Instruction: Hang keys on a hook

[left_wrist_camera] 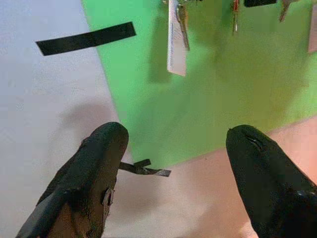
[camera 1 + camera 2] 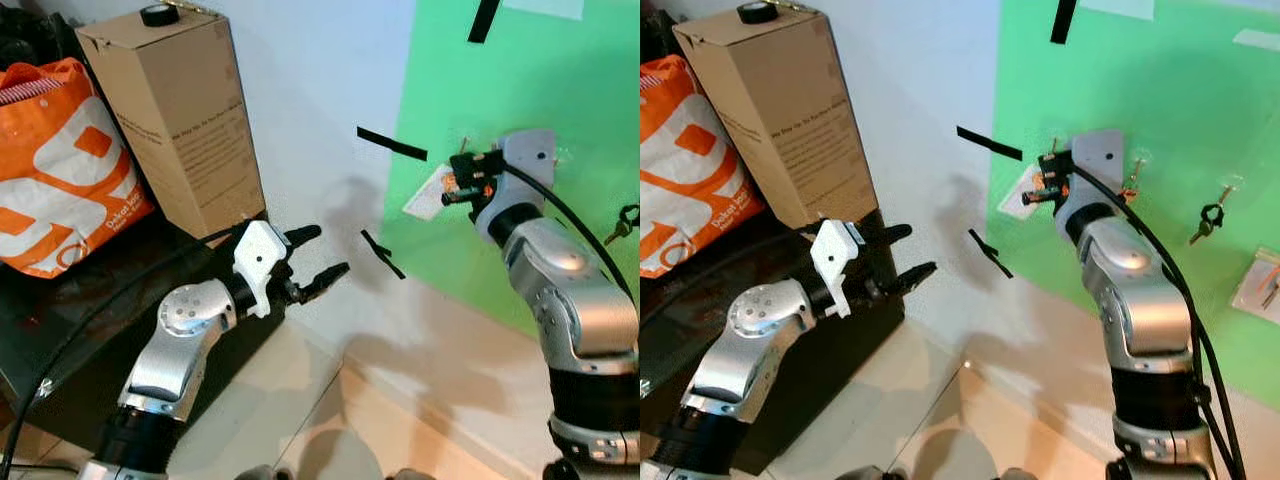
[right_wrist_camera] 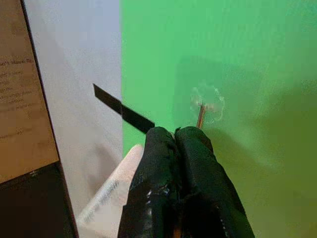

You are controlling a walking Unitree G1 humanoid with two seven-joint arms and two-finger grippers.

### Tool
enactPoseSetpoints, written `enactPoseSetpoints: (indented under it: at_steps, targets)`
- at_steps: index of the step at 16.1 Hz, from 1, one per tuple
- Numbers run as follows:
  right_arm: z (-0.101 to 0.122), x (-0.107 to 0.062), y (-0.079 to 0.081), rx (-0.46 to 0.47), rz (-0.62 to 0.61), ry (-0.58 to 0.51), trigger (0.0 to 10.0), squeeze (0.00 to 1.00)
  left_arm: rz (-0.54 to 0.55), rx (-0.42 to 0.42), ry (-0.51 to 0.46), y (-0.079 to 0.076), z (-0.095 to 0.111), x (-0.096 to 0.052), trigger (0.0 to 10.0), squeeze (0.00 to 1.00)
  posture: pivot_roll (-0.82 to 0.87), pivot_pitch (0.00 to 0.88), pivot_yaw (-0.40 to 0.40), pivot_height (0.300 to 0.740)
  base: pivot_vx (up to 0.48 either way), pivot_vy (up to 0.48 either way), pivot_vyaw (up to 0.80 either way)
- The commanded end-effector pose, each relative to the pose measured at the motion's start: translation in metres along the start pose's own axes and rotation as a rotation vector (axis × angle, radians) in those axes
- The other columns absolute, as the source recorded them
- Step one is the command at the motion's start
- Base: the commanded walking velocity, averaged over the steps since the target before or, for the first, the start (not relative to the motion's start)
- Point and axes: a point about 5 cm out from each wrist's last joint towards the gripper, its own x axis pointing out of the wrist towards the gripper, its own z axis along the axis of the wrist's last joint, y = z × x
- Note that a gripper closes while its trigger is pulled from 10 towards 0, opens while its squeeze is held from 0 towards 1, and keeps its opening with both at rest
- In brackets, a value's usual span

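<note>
Your right gripper (image 2: 1045, 186) is up against the green panel (image 2: 1160, 90), fingers pressed tight together on the keys (image 2: 1036, 183), whose white tag (image 2: 428, 192) hangs down from the fingertips, long side slanting down toward the white wall (image 2: 930, 80). In the right wrist view, the hook (image 3: 200, 115) sits just past the fingertips, a thin peg rising from a clear round mount on the panel; whether the key ring is on it yet, you can't tell from here.

Room to move: the panel's left edge runs just beside your gripper, and black tape strips (image 2: 391, 144) cross that edge above and below it. To the right of your wrist there's another hook with a small reddish key (image 2: 1130, 181), then a dark key bunch (image 2: 1206, 220) further along, so that side is crowded. Below the gripper the panel is bare down to the pale floor (image 2: 940, 400).

Your left gripper (image 2: 318, 255) hangs low and well apart from the panel, fingers spread wide with nothing between them, pointing toward the wall near the lower tape strip. Behind it a dark cabinet (image 2: 60, 340) carries a tall cardboard box (image 2: 175, 120) and an orange bag (image 2: 55, 170), both clear of your arms.
</note>
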Motion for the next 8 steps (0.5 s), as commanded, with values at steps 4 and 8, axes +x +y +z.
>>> enactPoseSetpoints:
  at_steps: [4, 8]
  targets:
    - [0.006, 0.003, -0.001, 0.014, 0.006, -0.014, 0.0, 0.0, 0.002, 0.013, 0.001, 0.0, 0.003, -0.002, 10.0, 0.02, -0.17, 0.0, 0.05, 0.74, 0.0, 0.0, 0.0]
    - [0.007, 0.012, -0.01, 0.027, -0.061, -0.017, 0.0, 0.0, -0.037, -0.001, -0.008, -0.006, 0.005, -0.001, 10.0, 0.02, -0.17, 0.0, 0.047, 0.74, 0.0, 0.0, 0.0]
